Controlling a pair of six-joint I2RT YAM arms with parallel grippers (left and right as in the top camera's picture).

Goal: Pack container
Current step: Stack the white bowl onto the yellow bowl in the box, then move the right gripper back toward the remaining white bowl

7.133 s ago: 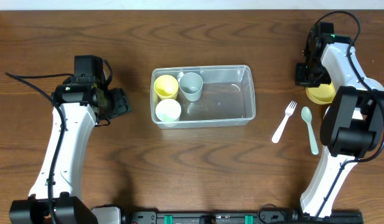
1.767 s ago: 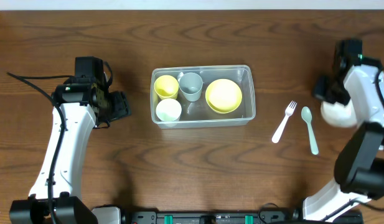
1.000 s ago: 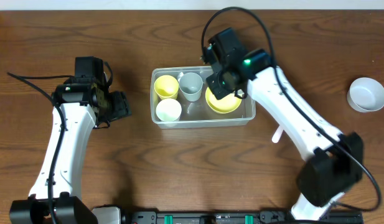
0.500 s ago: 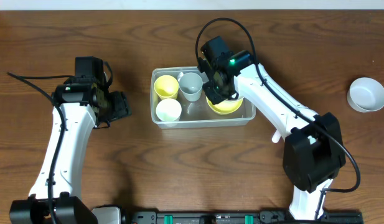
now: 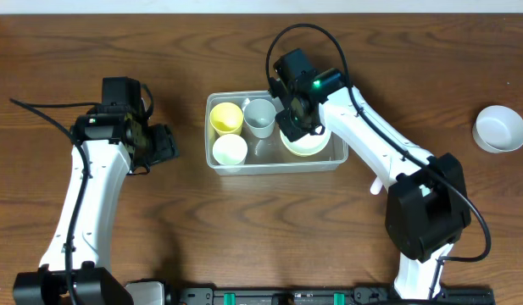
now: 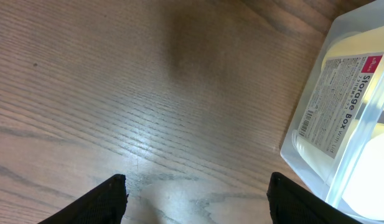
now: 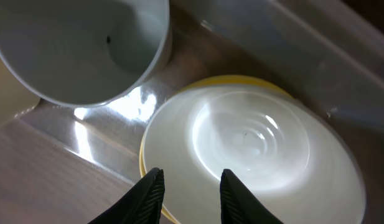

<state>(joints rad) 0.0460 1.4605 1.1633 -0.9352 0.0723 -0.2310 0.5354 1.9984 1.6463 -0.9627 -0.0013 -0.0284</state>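
Your right pincer (image 7: 190,202): fingers apart, above white bowl (image 7: 254,149) nested in yellow bowl (image 7: 144,163). Both at right end of container (image 5: 274,168), mid-tabletop (image 5: 244,229). Left end: yellow cup (image 5: 225,118), grey-blue cup (image 5: 260,117), white cup (image 5: 229,151). Your left pincer (image 6: 198,205): fingers apart, well above tabletop beside container's left wall.

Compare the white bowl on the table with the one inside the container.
The loose bowl sits on the table; the packed bowl nests in a yellow bowl. The loose bowl has nothing over it; the packed bowl lies under the right gripper. Both are white and upright.
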